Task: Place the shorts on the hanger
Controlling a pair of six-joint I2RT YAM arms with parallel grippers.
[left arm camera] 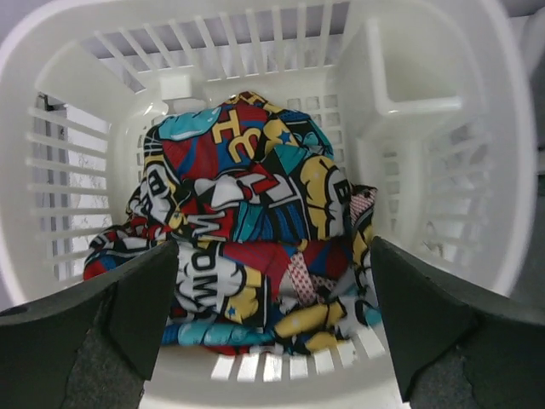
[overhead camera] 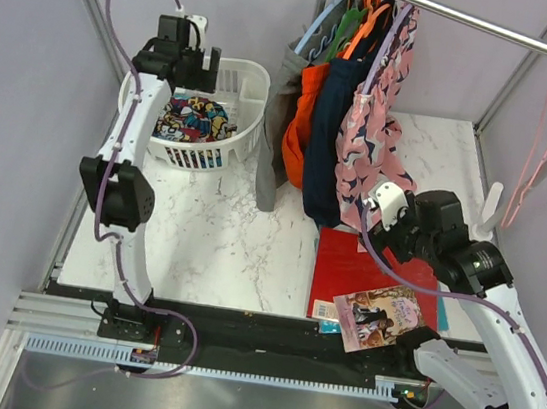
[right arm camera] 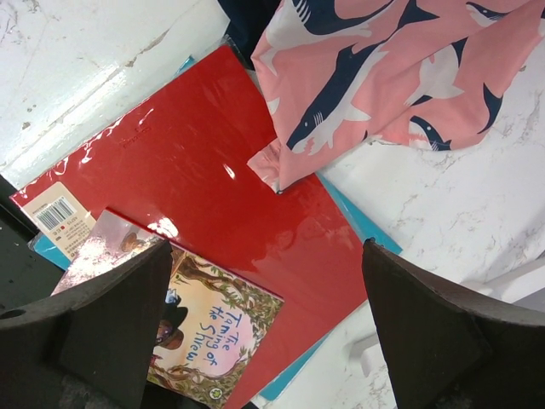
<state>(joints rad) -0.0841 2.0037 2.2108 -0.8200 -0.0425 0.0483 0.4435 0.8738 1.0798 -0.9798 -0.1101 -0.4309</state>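
the shorts (left arm camera: 255,247) are seen bundled in a heap inside a white slatted laundry basket (overhead camera: 254,81), which is set on the marble table (overhead camera: 220,228) in the upper left of the top view

the left gripper (left arm camera: 271,281) is held above the basket, pointed down at the heap; its fingers are spread wide apart and nothing is gripped between them. in the left wrist view the two dark fingers are seen at the lower corners of the frame, with the printed cloth filling the middle. whether the fingertips touch the cloth cannot be told from these views

the hanger (overhead camera: 541,149) is seen at the far right edge of the top view, apparently hung from the metal rail (overhead camera: 498,32) that crosses the upper right, well apart from the basket. its hook is too thin to be made out clearly

near the centre top of that view several garments are hung from the same rail, among them a pink shark-print garment (right arm camera: 400,77) and a navy garment (overhead camera: 340,123)

the right gripper (right arm camera: 264,256) is held over the lower right part of the table, its fingers also spread apart and holding nothing. below it a red book (right arm camera: 196,170) is laid flat, with the hem of the pink garment resting on its upper edge, and a picture book (right arm camera: 204,332) is laid across its lower corner
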